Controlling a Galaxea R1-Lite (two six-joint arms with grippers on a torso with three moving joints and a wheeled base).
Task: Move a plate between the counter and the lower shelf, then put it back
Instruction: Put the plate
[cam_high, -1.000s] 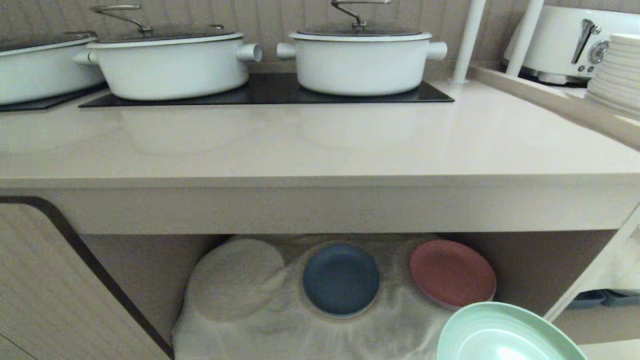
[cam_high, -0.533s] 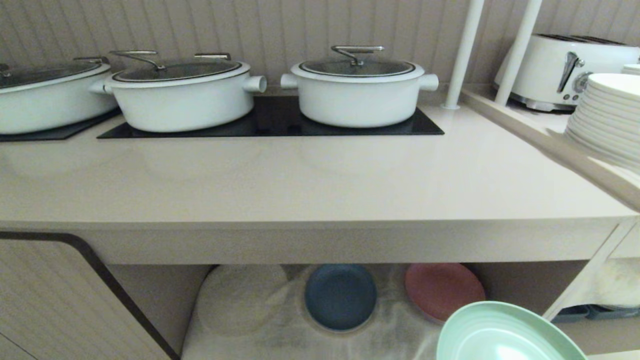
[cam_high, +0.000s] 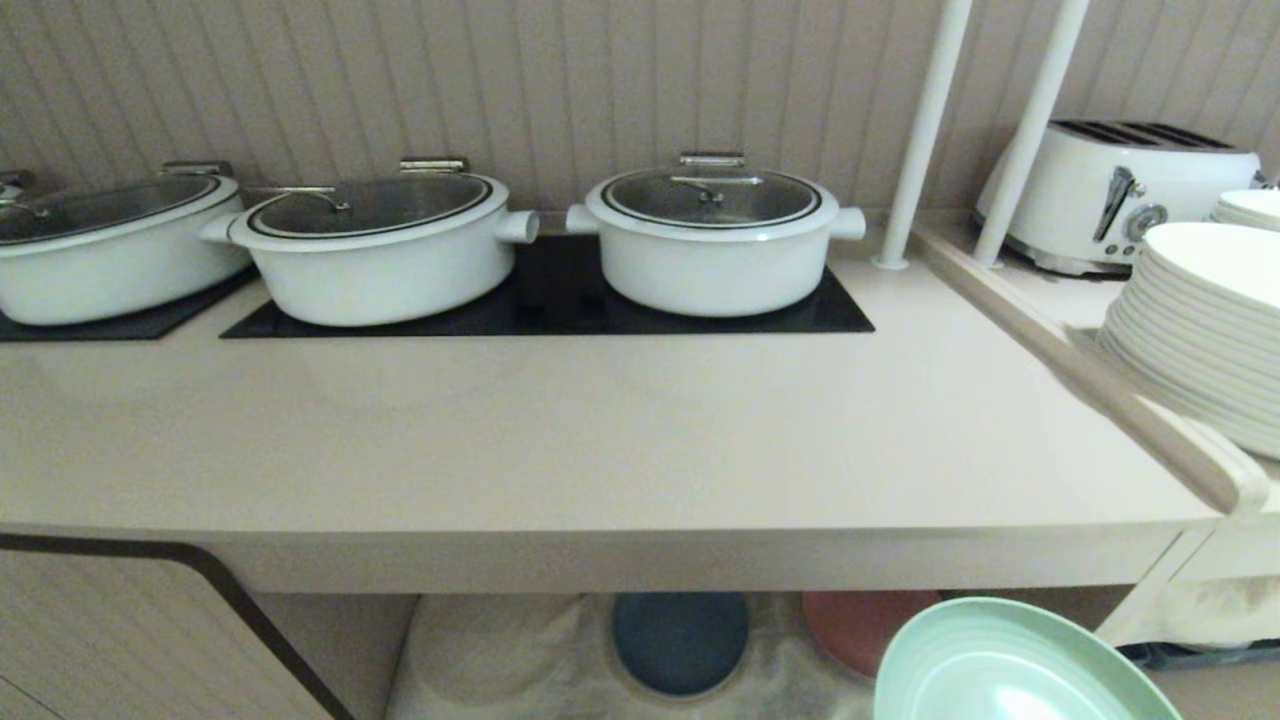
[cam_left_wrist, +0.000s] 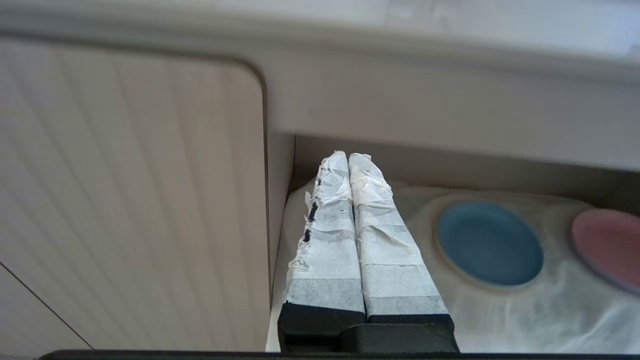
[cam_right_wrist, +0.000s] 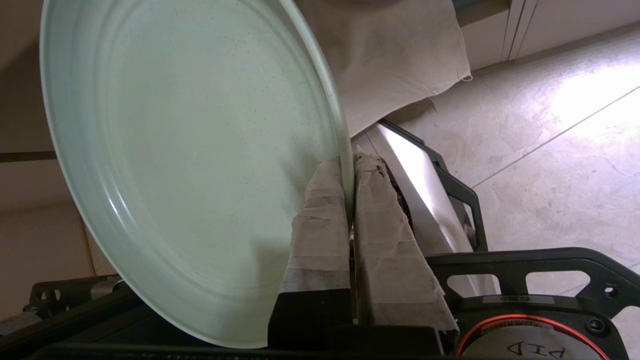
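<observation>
Right claw (cam_right_wrist: 348, 165) pinched the mint-green plate (cam_high: 1010, 665) by its rim at 5 o'clock, below the tabletop (cam_high: 600, 430); next, lift and set it there.

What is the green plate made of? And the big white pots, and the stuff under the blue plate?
The green plate looks like matte plastic, maybe wheat-straw type: dull, finely speckled, thin rim. The white pots look like glossy enamelled metal with glass lids, since they shine. Under the blue plate lies soft off-white cloth, wrinkled and draped.

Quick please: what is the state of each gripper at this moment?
Left gripper: closed, holding nothing.
Right gripper: closed on the rim of the plate.
</observation>
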